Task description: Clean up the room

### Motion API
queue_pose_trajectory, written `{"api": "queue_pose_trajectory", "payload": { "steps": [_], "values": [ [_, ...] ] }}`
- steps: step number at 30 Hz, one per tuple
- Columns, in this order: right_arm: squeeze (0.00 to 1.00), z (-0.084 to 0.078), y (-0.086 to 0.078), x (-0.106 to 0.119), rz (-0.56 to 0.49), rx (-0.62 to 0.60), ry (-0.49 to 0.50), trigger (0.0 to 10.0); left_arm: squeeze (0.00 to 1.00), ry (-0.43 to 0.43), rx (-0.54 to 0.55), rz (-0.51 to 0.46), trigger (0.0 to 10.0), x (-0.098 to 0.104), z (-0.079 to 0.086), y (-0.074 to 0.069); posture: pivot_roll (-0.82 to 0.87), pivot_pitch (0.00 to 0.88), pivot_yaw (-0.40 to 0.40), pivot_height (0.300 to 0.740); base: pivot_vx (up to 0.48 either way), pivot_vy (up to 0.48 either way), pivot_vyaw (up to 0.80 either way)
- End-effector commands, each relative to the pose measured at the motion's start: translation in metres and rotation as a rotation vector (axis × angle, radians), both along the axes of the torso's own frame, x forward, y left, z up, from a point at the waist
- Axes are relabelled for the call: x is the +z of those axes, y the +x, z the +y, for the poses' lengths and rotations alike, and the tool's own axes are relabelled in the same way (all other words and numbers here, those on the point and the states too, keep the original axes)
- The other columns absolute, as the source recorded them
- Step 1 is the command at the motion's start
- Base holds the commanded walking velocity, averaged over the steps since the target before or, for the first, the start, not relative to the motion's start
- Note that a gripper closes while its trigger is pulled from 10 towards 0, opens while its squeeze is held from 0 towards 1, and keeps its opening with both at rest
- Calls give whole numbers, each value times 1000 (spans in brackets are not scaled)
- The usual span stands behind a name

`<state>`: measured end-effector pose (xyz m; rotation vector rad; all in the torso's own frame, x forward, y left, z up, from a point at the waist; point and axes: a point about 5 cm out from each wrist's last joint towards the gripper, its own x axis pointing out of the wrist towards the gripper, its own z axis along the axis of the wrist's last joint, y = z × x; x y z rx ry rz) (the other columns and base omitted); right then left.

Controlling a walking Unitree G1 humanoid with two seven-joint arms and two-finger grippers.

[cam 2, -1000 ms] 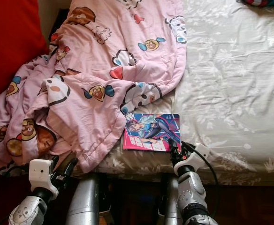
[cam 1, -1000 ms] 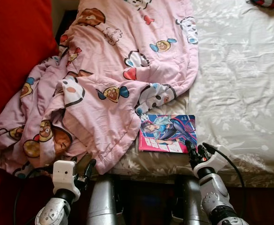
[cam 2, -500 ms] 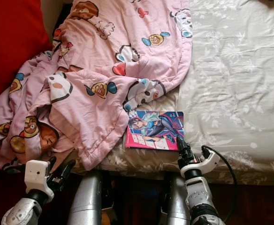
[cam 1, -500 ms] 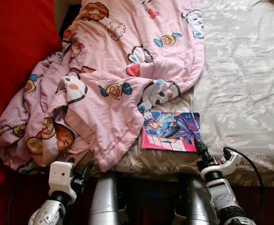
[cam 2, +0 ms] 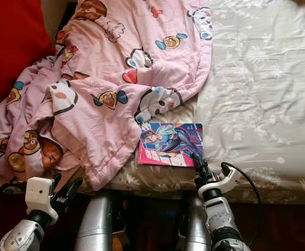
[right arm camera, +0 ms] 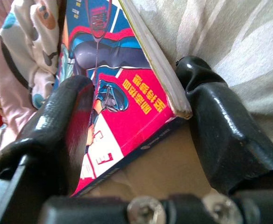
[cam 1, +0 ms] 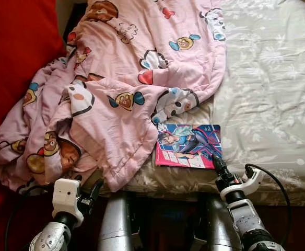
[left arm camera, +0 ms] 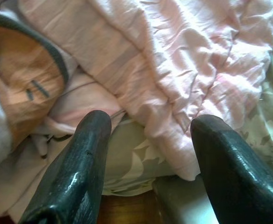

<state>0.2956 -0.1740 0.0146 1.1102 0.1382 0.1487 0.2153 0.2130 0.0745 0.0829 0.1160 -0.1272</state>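
- A comic book [cam 1: 188, 146] with a bright blue and pink cover lies flat on the bed [cam 1: 267, 94] near its front edge, its upper left corner just beside the hem of a rumpled pink blanket [cam 1: 126, 78] printed with cartoon animals.
- The right gripper [cam 1: 215, 161] sits at the book's lower right corner. In the right wrist view its fingers [right arm camera: 66, 121] stand apart with that corner between them, one over the cover and the other beside the page edges; whether either pad presses the book is hard to tell.
- The left gripper [cam 1: 96, 186] hangs at the bed's front edge in front of the blanket's drooping fold, its fingers [left arm camera: 75, 172] spread wide with nothing between them.
- The blanket covers the left half of the pale floral sheet and spills down over the bedside; what lies beneath it is hidden.
- A red surface [cam 1: 16, 57] runs along the left side, cut off by the frame.
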Motion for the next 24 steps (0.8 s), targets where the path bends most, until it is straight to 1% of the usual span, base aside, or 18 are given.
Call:
{"api": "queue_pose_trajectory", "payload": {
  "steps": [1, 5, 11, 14, 15, 16, 17, 18, 19, 24],
  "values": [
    [0, 45, -22, -26, 150, 189, 73, 10000, 0, 26, 2, 51, 10000, -7, 4, -7, 247, 391, 117, 584, 0, 0, 0],
    [0, 48, -20, -25, 145, 198, 72, 10000, 0, 27, 4, 49, 10000, -7, 4, -8, 251, 391, 117, 584, 0, 0, 0],
    [0, 47, -15, -20, 124, 199, 79, 10000, 0, 27, 5, 51, 10000, -7, 4, -7, 247, 384, 114, 584, 0, 0, 0],
    [0, 48, -16, -21, 136, 206, 71, 10000, 0, 27, 4, 51, 10000, -8, 4, -6, 249, 384, 113, 584, 0, 0, 0],
    [0, 48, -16, -21, 136, 208, 75, 9647, 0, 27, 4, 51, 10000, -8, 4, -6, 250, 384, 113, 584, 0, 0, 0],
    [0, 49, -16, -21, 135, 210, 77, 7922, 0, 28, 3, 51, 10000, -8, 3, -6, 250, 384, 113, 584, 0, 0, 0],
    [0, 49, -16, -21, 134, 213, 79, 3216, 0, 30, 1, 51, 10000, -8, 3, -6, 249, 384, 112, 584, 0, 0, 0],
    [0, 49, -16, -21, 133, 213, 79, 3216, 0, 30, 1, 51, 10000, -8, 3, -6, 248, 384, 112, 584, 0, 0, 0],
    [0, 49, -16, -21, 130, 213, 82, 0, 0, 30, 2, 51, 10000, -8, 3, -6, 247, 383, 111, 584, 0, 0, 0],
    [0, 48, -15, -20, 124, 218, 74, 0, 0, 26, 3, 48, 10000, -9, 0, -3, 240, 371, 101, 584, 0, 0, 0]
  ]
}}
